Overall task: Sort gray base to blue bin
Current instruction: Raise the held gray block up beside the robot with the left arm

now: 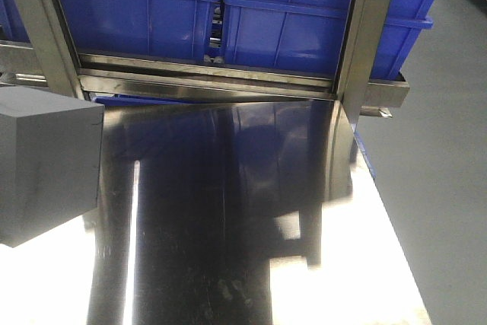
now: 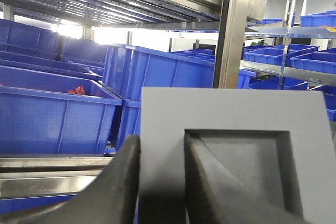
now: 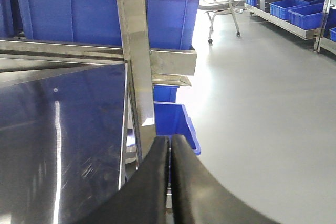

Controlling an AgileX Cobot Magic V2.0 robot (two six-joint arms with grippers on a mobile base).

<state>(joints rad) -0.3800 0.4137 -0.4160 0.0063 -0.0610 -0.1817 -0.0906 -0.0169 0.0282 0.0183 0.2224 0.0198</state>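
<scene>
Left gripper (image 2: 161, 140) clamps the light gray matte block (image 2: 236, 111), one finger in its square recess, one outside, in front and left of the deep blue plastic bin (image 1: 289, 28); right gripper (image 3: 169, 142) is pressed together, empty.

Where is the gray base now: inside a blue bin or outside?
Outside. The left gripper clamps the gray base, one finger in its recess; blue bins stand beyond.

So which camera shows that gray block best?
The left wrist view: the gray base looms close, its square recess showing, the left end effector gripping one wall. The front view catches only plain sides at its left edge; the right wrist view, nothing.
</scene>
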